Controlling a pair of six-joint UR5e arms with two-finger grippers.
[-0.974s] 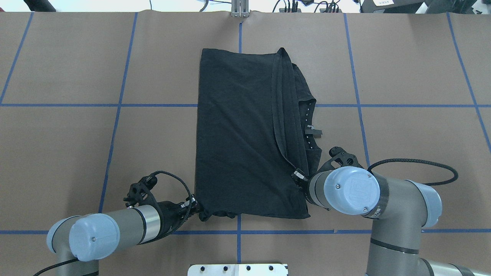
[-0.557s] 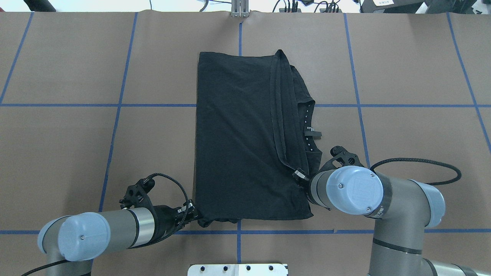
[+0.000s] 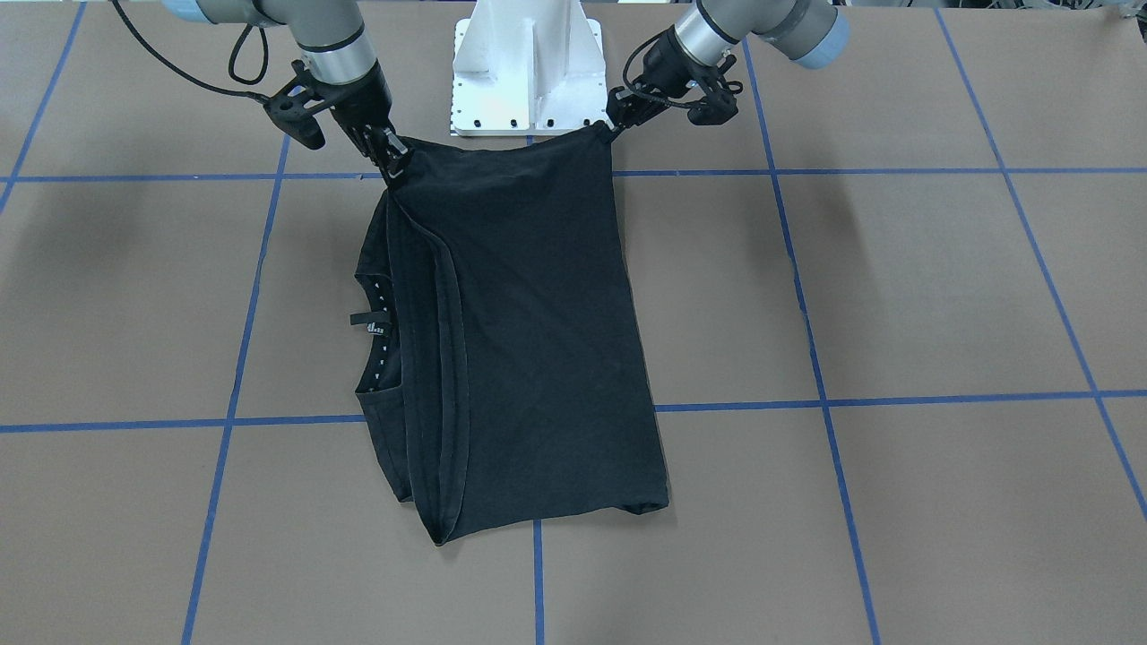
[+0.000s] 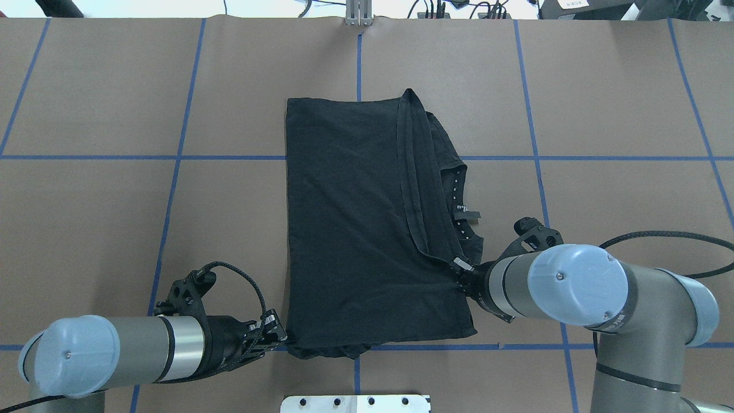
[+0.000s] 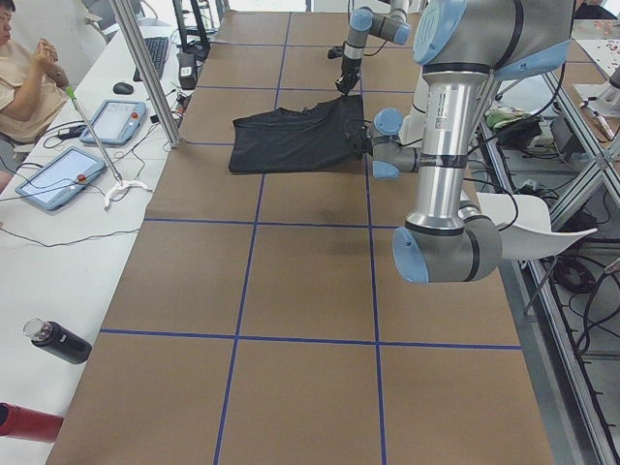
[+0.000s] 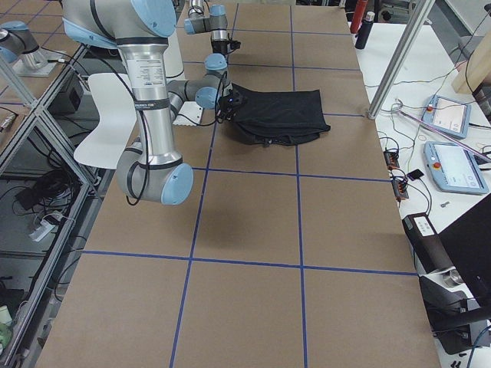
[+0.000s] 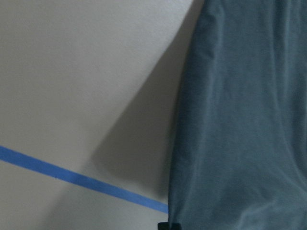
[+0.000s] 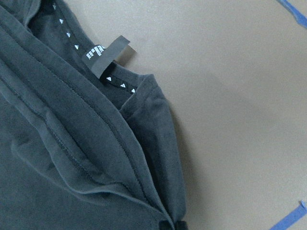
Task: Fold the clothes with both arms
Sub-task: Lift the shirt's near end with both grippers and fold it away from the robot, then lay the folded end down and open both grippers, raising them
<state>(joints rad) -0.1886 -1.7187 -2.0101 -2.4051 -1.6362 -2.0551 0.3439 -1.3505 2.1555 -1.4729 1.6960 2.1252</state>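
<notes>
T-shirt (image 3: pixel 529 340), front view: half-folded on table (image 3: pixel 896 269), robot-side corners raised. Left gripper (image 3: pixel 613 125) and right gripper (image 3: pixel 392 161) each pinched closed on a corner.
Overhead: both grippers lifted since a second ago, T-shirt dragged along. Likely straightening before next fold.
Wrist views: cloth over table, jaws barely seen.

Plenty of bare desk (image 4: pixel 86 229) to pass over left, right and beyond the T-shirt (image 4: pixel 355 229), but near side barred by the left arm (image 4: pixel 132 350) and right arm (image 4: pixel 573 281) lying low at its two near corners, white pedestal base (image 3: pixel 527 63) between them.
</notes>
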